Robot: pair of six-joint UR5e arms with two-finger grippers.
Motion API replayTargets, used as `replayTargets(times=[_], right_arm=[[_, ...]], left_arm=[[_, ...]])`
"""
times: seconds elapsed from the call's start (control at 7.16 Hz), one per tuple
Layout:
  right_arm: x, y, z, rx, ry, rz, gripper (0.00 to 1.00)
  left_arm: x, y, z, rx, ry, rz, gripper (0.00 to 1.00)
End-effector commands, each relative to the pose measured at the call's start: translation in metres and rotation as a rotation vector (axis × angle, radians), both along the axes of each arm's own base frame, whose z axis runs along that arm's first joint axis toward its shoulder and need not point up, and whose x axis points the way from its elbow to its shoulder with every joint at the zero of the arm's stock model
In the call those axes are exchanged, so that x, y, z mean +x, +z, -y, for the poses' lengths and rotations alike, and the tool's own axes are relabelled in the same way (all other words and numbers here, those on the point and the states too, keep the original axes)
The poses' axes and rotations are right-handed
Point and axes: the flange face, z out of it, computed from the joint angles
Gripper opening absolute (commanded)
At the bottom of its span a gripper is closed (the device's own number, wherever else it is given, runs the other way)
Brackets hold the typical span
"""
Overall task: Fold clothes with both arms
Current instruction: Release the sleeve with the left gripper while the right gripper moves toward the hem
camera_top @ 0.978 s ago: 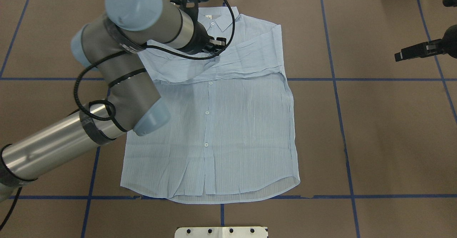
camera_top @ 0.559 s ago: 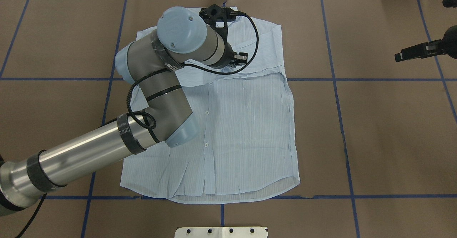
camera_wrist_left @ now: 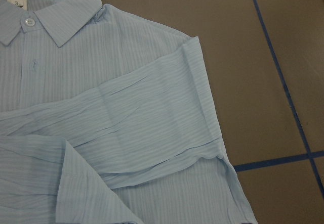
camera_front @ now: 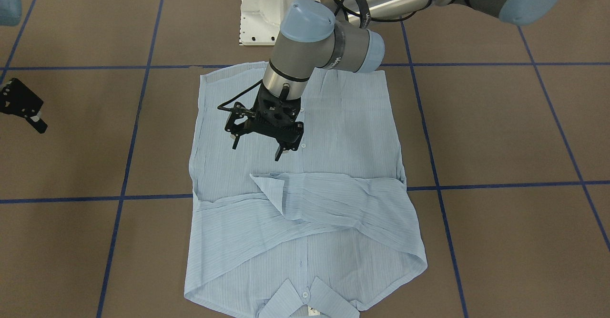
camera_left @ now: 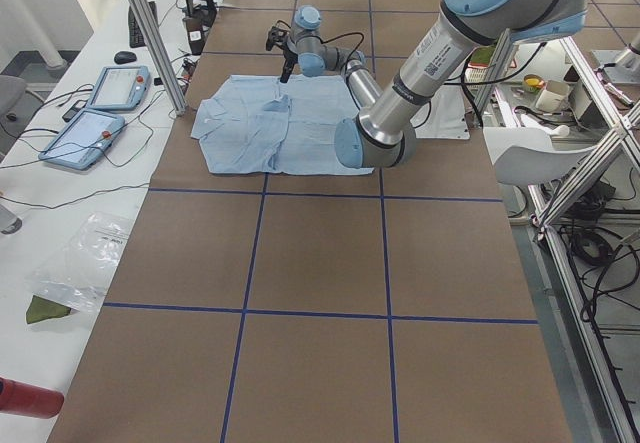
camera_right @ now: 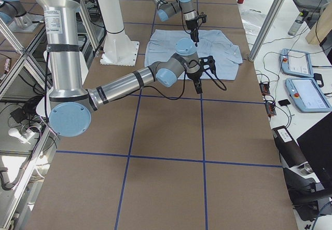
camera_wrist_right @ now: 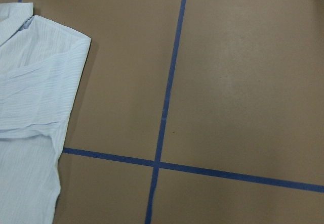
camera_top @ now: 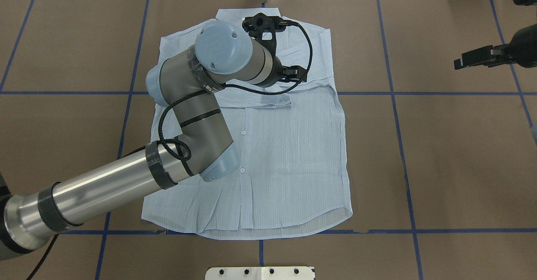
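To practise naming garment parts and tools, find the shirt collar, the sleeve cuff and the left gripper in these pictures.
shirt collar [camera_wrist_left: 66, 21]: left wrist view, on its pointed flap.
sleeve cuff [camera_top: 279, 100]: overhead view, on the buttoned end.
left gripper [camera_front: 256, 151]: front-facing view, midway between its open fingertips.

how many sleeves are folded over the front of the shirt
2. The top sleeve crosses the chest from the robot's left; the lower sleeve comes from the opposite side beneath it, partly covered by the left arm.
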Motion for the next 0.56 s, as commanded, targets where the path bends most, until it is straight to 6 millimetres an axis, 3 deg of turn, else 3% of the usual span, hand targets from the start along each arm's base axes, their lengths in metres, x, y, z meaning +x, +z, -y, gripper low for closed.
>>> replayTargets(times=[0.0, 0.14, 0.42], right_arm=[[-0.067, -0.035, -0.029, -0.050, 0.045, 0.072, 1.00], [-0.105, -0.048, -0.053, -0.082, 0.063, 0.090, 1.00], [-0.168, -0.062, -0.121, -0.128, 0.075, 0.104, 1.00]], left_arm=[[-0.057, 0.056, -0.033, 0.074, 0.038, 0.072, 1.00], [-0.080, 0.064, -0.049, 0.084, 0.050, 0.101, 1.00], [-0.140, 0.112, -0.099, 0.056, 0.089, 0.095, 1.00]])
